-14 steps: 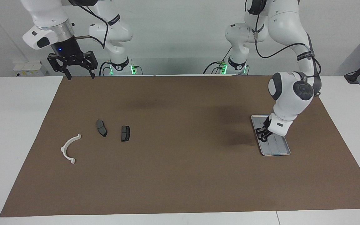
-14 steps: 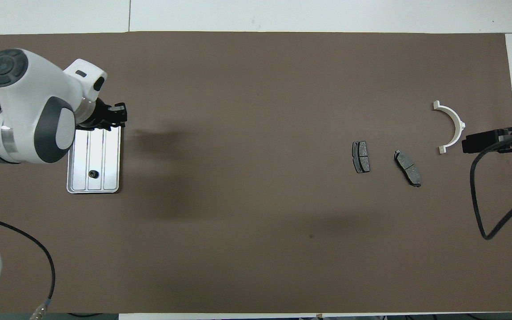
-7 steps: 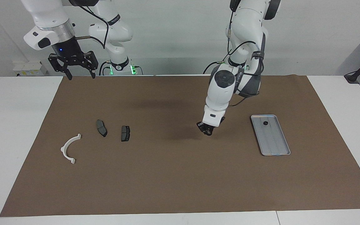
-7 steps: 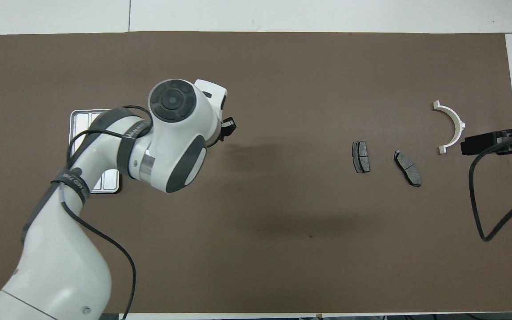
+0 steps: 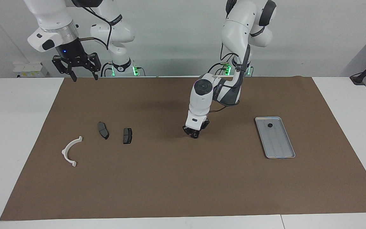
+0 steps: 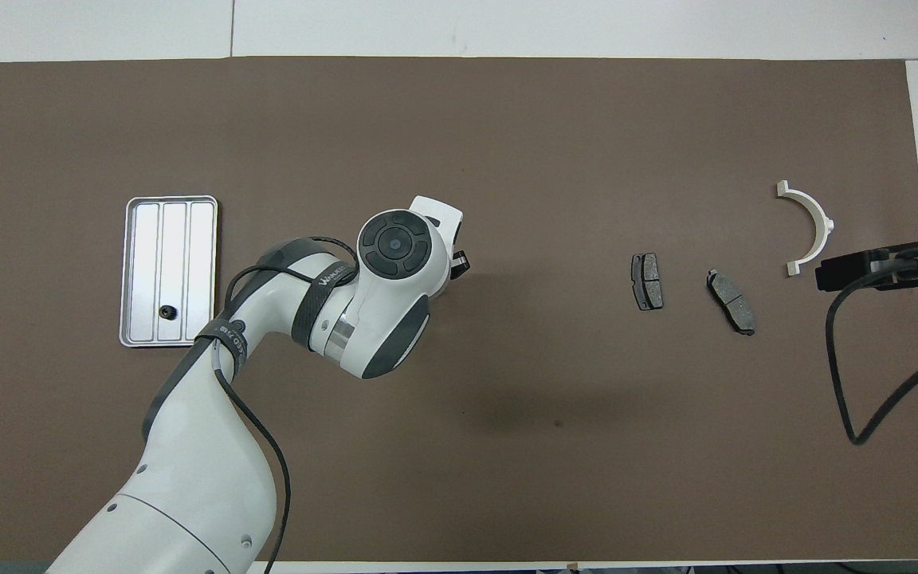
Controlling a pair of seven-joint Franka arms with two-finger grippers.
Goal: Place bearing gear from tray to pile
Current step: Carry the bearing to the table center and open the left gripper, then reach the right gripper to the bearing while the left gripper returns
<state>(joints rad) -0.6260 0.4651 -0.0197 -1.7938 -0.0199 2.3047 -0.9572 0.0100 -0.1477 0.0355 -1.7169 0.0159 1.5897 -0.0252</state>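
Observation:
The silver tray (image 5: 281,148) lies toward the left arm's end of the table, also in the overhead view (image 6: 188,239). One small dark bearing gear (image 5: 269,125) sits in its end nearer the robots (image 6: 165,311). My left gripper (image 5: 194,134) hangs low over the mat's middle, between tray and pile, shut on a small dark round gear; the overhead view shows only its tip (image 6: 459,263). The pile is a white bracket (image 5: 71,151) (image 6: 810,227) and two dark pads (image 5: 103,130) (image 5: 127,135). My right gripper (image 5: 83,75) waits open, raised over the right arm's end of the mat.
A brown mat (image 5: 183,178) covers most of the white table. The left arm's elbow and forearm (image 6: 379,311) hang over the mat between the tray and the middle. A black cable (image 6: 849,383) trails from the right arm beside the pile.
My left gripper has left the tray and swung across the mat toward the pile, carrying a gear. One gear stays in the tray. The right arm has hardly moved.

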